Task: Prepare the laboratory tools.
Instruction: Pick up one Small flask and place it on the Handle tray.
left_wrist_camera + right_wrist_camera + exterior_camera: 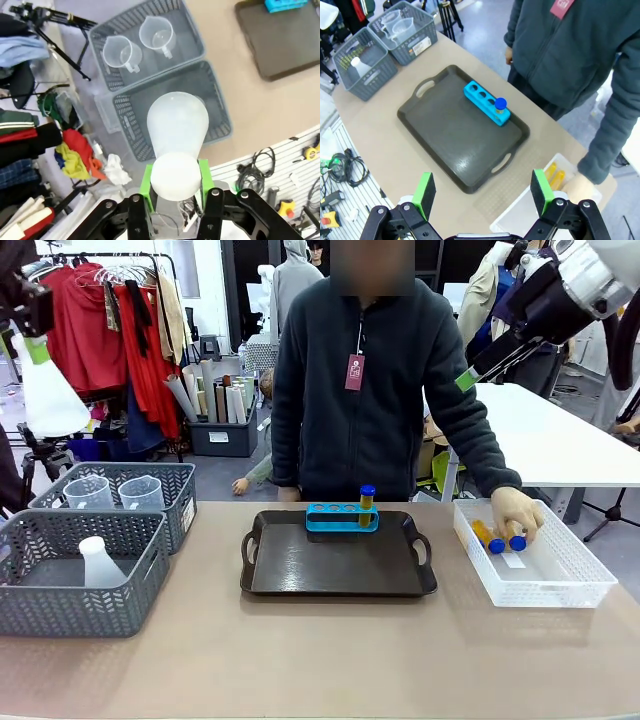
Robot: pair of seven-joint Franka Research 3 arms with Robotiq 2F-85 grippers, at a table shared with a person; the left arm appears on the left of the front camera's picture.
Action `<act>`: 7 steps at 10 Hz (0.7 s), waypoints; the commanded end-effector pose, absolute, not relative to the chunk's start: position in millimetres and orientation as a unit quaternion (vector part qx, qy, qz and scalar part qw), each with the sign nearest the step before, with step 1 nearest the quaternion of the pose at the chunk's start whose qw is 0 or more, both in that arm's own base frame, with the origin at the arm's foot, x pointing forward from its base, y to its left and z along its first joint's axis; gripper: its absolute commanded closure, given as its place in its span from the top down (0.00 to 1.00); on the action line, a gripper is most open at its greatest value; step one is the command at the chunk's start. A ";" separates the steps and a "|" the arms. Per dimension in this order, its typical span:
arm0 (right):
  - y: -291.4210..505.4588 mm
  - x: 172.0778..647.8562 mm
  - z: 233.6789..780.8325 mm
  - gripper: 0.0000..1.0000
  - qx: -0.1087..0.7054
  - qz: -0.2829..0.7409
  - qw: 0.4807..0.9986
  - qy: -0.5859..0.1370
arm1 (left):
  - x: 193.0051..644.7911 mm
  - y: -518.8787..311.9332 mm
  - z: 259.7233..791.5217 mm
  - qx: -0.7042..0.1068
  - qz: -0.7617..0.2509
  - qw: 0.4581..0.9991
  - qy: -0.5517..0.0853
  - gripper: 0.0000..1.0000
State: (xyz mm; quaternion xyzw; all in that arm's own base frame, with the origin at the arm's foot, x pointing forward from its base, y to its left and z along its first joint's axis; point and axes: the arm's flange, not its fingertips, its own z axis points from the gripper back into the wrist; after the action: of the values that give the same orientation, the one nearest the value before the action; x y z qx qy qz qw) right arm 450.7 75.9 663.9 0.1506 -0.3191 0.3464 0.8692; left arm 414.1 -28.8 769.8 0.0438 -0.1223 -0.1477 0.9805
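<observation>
My left gripper [175, 181] is shut on the neck of a translucent white conical flask [177, 125], held high above the grey baskets; in the front view the flask [45, 390] hangs at the far left. A second flask [98, 562] stands in the near grey basket [40, 620]. Two clear measuring jugs [88, 492] [141, 492] sit in the far grey basket [185, 505]. One yellow blue-capped tube [367, 502] stands in the blue rack [342, 517] on the black tray [300, 570]. My right gripper [482, 192] hovers open high above the right side of the table.
The person's hand [518, 512] rests on two yellow tubes [490, 537] in the white mesh basket [560, 580] at the right. The person stands behind the tray at the far table edge. Bare tabletop lies in front of the tray.
</observation>
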 end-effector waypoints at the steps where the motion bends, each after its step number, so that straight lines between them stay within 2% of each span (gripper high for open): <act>1: 75.6 450.6 664.8 1.00 0.154 0.347 0.868 -0.320 | 420.3 -20.6 771.4 0.037 -0.168 0.980 -0.097 0.00; 2: 75.6 450.6 664.8 1.00 0.154 0.347 0.868 -0.320 | 414.1 -28.8 769.8 0.044 -0.148 0.980 -0.122 0.00; 7: 75.6 450.6 664.8 1.00 0.154 0.347 0.868 -0.320 | 414.1 -28.8 769.8 0.044 -0.148 0.980 -0.122 0.00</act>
State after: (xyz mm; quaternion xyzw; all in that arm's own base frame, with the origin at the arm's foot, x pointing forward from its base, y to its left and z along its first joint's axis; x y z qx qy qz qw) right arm 450.7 75.9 663.9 0.1506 -0.3191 0.3464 0.8692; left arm 417.1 -28.6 770.4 0.0429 -0.1163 -0.1528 0.9805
